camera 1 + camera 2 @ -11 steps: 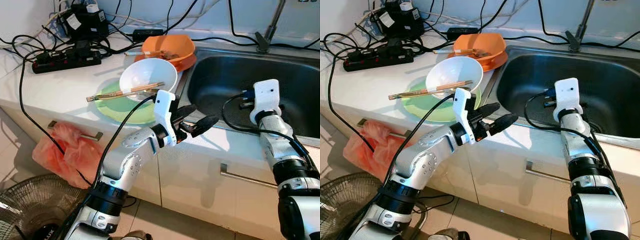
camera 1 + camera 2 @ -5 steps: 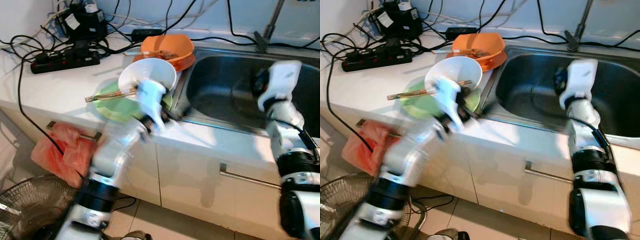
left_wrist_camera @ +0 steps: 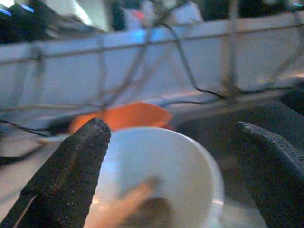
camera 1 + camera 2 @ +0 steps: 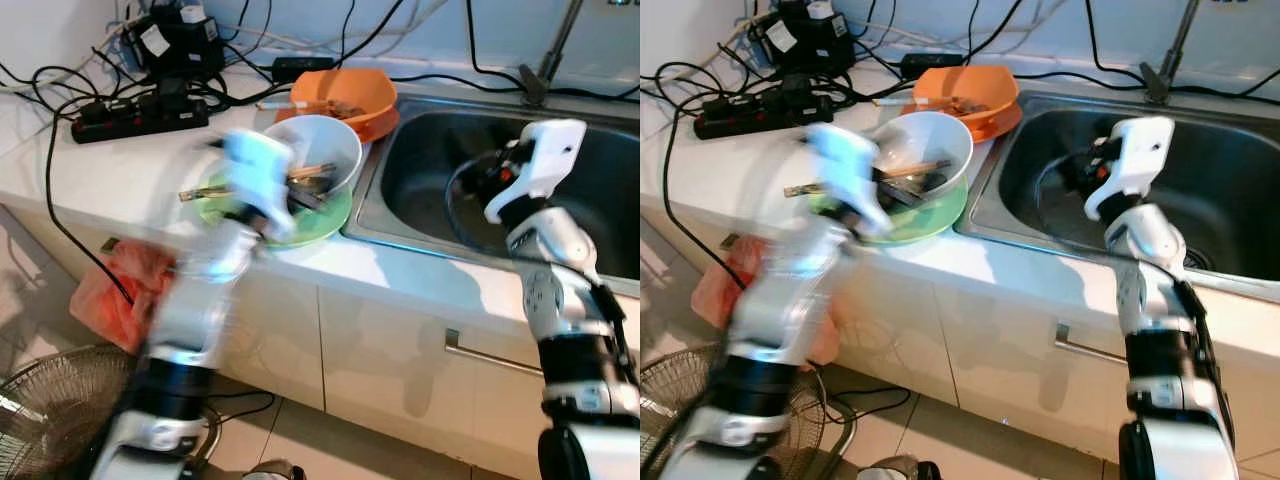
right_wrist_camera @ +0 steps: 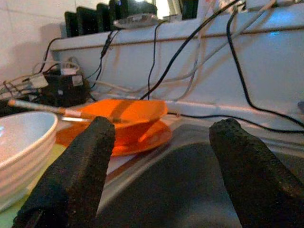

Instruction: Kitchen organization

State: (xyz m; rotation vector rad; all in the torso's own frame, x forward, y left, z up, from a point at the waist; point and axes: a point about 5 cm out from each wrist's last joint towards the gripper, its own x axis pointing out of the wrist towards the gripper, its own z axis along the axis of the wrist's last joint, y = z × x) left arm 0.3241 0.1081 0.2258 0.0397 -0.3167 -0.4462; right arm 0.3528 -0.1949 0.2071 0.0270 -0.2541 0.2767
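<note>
A white bowl (image 4: 325, 148) sits on a green plate (image 4: 325, 218) on the counter, with chopsticks (image 4: 312, 172) lying across it. Behind it an orange bowl (image 4: 345, 90) rests on an orange plate. My left arm is blurred with motion; its gripper (image 4: 305, 190) is at the near rim of the white bowl. In the left wrist view the gripper (image 3: 168, 128) is open, with the white bowl (image 3: 161, 166) between its fingers. My right gripper (image 4: 488, 178) hangs over the steel sink (image 4: 440, 190). In the right wrist view it (image 5: 164, 122) is open and empty, facing the orange bowl (image 5: 123, 114).
A black power strip (image 4: 140, 112) and tangled cables (image 4: 180, 40) lie at the back left of the counter. A tap (image 4: 545, 70) stands behind the sink. Below the counter are cabinet handles (image 4: 490, 355), an orange bag (image 4: 110, 300) and a fan (image 4: 50, 420) on the floor.
My left arm has swung up and left from the counter's front edge to the white bowl. My right gripper has risen and turned left over the sink.
</note>
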